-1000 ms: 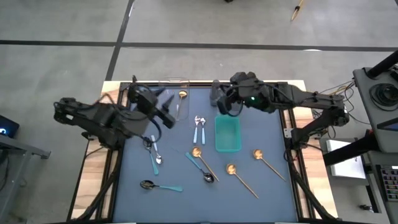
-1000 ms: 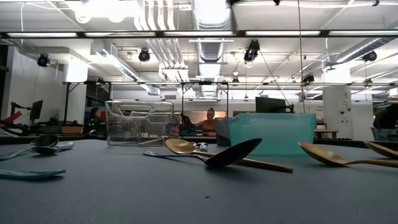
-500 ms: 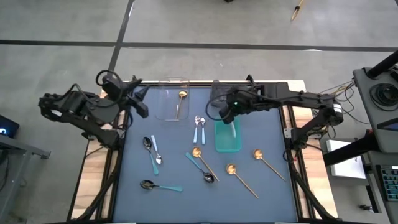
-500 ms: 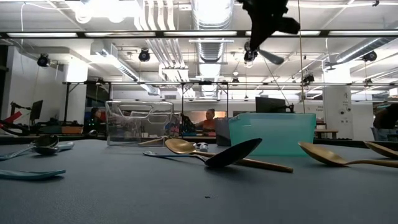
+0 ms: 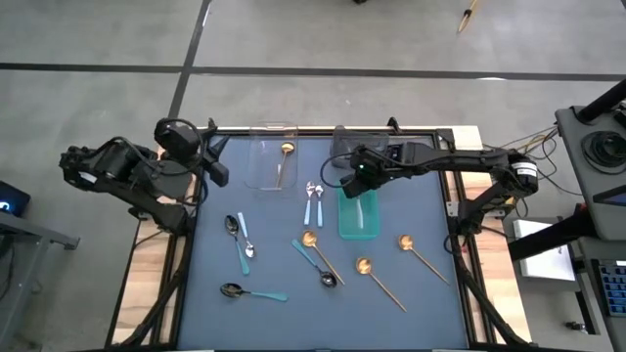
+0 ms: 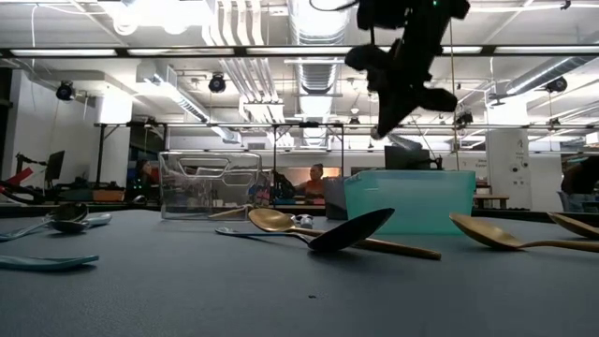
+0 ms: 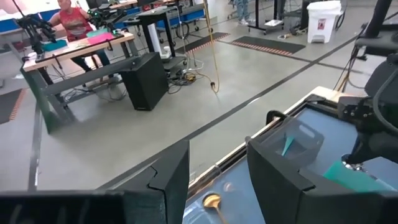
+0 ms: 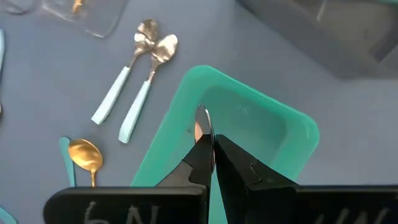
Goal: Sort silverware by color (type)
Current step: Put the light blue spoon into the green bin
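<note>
My right gripper [image 5: 358,184] hangs over the far end of the teal bin [image 5: 358,223], fingers pointing down, shut on a spoon whose silver tip shows in the right wrist view. My left gripper [image 5: 211,162] waits open at the table's far left corner. Two silver spoons with light-blue handles [image 5: 313,201] lie flat left of the teal bin. Gold spoons [image 5: 378,276] and dark spoons with teal handles [image 5: 252,291] lie on the near half. One gold spoon [image 5: 284,156] lies in the clear bin [image 5: 270,166]. My right gripper pinches a spoon between its two fingertips [image 8: 198,152] from above, pointing down. Only a narrow silver end [image 8: 202,118] pokes out past the tips in the right wrist view; the high view shows more of the spoon. In the low view the gripper [image 6: 386,124] is above the teal bin's rim [image 6: 412,174].
A grey bin [image 5: 354,145] stands at the far edge behind the teal bin; the left wrist view shows a teal handle [image 7: 287,144] in it. More spoons [image 5: 240,241] lie on the left side. Bare mat stretches along the near edge and the far right.
My right gripper came from the grey bin toward the near edge and sank over the teal bin, dropping into the low view. My left arm drew back from beside the clear bin to the table's far left corner.
</note>
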Tool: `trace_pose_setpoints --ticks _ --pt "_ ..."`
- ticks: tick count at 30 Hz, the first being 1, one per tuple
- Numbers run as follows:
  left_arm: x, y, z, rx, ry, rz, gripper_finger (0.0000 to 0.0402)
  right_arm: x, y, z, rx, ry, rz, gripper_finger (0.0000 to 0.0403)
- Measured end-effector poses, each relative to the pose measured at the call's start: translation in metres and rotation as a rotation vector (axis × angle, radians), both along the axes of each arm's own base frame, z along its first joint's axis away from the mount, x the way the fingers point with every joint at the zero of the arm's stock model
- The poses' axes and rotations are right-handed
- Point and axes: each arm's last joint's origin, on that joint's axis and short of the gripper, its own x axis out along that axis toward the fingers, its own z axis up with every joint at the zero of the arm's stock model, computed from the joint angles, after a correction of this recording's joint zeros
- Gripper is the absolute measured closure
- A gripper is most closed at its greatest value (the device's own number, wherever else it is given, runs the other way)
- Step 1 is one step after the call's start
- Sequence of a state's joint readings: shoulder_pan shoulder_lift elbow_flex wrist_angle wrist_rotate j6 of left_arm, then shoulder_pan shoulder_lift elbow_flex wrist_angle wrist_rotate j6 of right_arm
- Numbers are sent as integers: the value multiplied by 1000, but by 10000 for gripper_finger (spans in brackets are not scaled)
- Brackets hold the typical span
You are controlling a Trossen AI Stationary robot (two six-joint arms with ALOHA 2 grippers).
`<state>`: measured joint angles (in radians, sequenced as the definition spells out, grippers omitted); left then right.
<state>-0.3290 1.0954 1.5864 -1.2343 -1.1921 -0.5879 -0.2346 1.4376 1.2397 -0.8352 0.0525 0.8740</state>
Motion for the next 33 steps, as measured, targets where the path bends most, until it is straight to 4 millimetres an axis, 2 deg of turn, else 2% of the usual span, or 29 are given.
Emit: trace_pose_setpoints --ticks 9,17,24,33 --pt "-16 5 -7 9 50 10 259 0 -8 -22 104 -73 -74 394" --pt "-21 7 -29 18 87 15 259 -4 -7 -39 147 -67 -152 394" --pt "-15 5 -44 14 79 14 259 -6 -6 -43 146 -54 -167 394" --pt "-5 2 -52 16 71 13 259 -6 -7 -45 127 -50 -187 394"
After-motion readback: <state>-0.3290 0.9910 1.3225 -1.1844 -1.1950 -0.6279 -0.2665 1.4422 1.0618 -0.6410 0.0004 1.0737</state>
